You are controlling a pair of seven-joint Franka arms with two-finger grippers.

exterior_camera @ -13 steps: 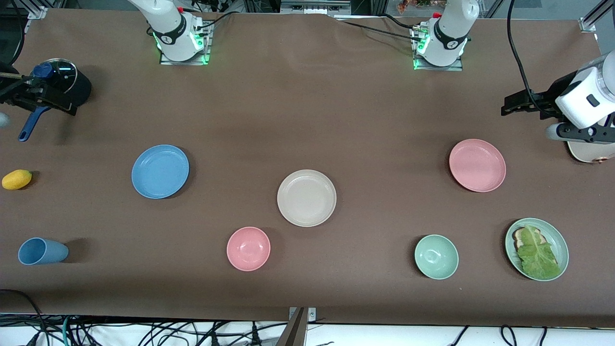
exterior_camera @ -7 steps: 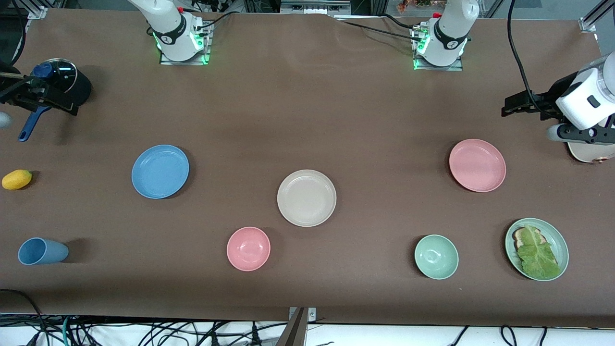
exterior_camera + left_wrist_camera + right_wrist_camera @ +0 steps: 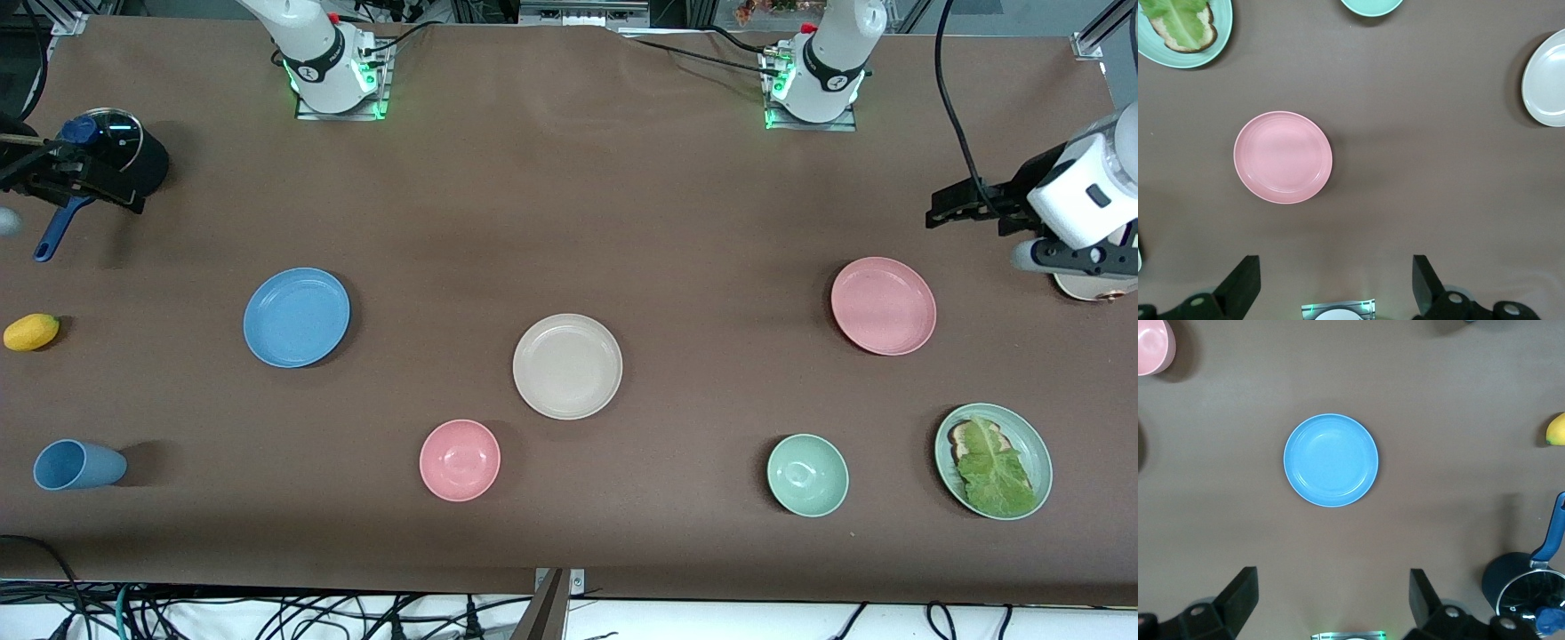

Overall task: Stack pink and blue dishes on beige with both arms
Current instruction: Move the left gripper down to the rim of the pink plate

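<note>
The sky-blue plate (image 3: pixel 296 317) lies toward the right arm's end of the table, and the pale pink plate (image 3: pixel 883 305) toward the left arm's end. Between them the beige plate (image 3: pixel 567 365) sits bare near the middle. My left gripper (image 3: pixel 965 203) hangs high at the left arm's end, beside the pink plate. In the left wrist view it (image 3: pixel 1335 280) is open and holds nothing, with the pink plate (image 3: pixel 1283 157) well below. My right gripper (image 3: pixel 76 178) hovers by the black pot. It (image 3: pixel 1331 590) is open too, far above the blue plate (image 3: pixel 1331 460).
A pink bowl (image 3: pixel 460 460), a green bowl (image 3: pixel 807 475) and a green plate with toast and lettuce (image 3: pixel 993 460) lie nearer the front camera. A blue cup (image 3: pixel 76 465), a yellow fruit (image 3: pixel 31 332) and a lidded pot (image 3: pixel 120 156) are at the right arm's end. A cream toaster (image 3: pixel 1089 286) peeks out under the left hand.
The left arm's hand has shifted and tilted slightly above its end of the table. The right arm and all the dishes are as before.
</note>
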